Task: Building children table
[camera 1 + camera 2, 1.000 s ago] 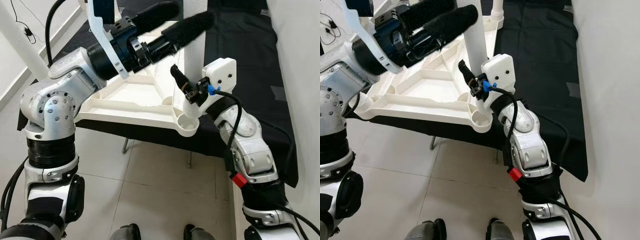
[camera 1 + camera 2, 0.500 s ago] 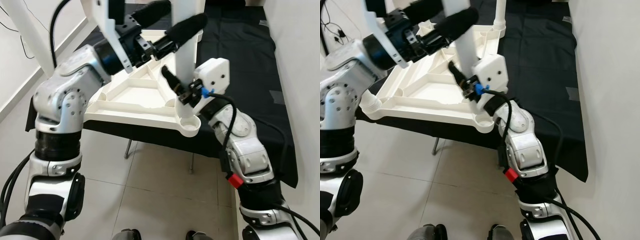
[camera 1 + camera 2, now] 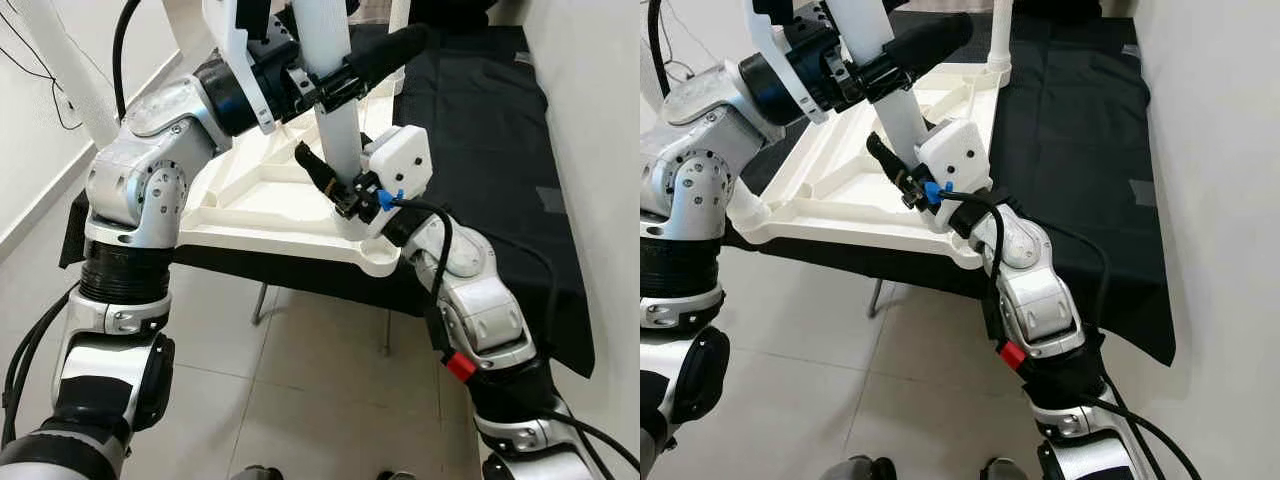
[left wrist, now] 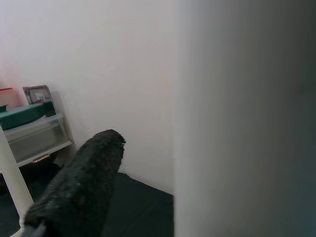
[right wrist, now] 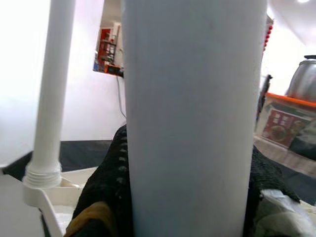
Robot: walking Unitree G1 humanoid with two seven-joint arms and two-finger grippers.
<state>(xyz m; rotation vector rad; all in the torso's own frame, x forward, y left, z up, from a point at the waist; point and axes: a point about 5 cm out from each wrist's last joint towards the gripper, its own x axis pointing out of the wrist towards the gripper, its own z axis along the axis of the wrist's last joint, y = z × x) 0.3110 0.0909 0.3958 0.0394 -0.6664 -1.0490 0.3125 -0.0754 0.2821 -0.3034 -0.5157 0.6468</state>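
Across the middle of the left eye view you have the white tabletop (image 3: 262, 205) lying upside down, ribs showing, on a black cloth (image 3: 470, 120) over a low stand. Rising from its near corner socket (image 3: 383, 258) area is a white table leg (image 3: 330, 75), tilted a little, its upper end cut off by the top edge of the frame.

Your left gripper (image 3: 335, 75) sits at the upper centre, its black fingers (image 3: 385, 50) open around that leg high up. In the left wrist view you get one padded finger (image 4: 79, 187) beside a broad pale surface that is too close and blurred to read.

Your right gripper (image 3: 335, 185) is lower down, at the centre of the frame, with its fingers clamped on the same leg just above the tabletop. The right wrist view confirms it: the leg (image 5: 192, 113) fills the gap, with black pads (image 5: 106, 192) pressing on both sides. A blue clip (image 3: 386, 197) shows on the white wrist housing (image 3: 402, 165).

Another leg (image 3: 999, 35) stands already fitted at the far corner, top centre of the right eye view, its upper part cut off.

No writing can be read anywhere. Behind the leg in the right wrist view, shelf items and a metal pot (image 5: 302, 79) at the right edge stay blurred.
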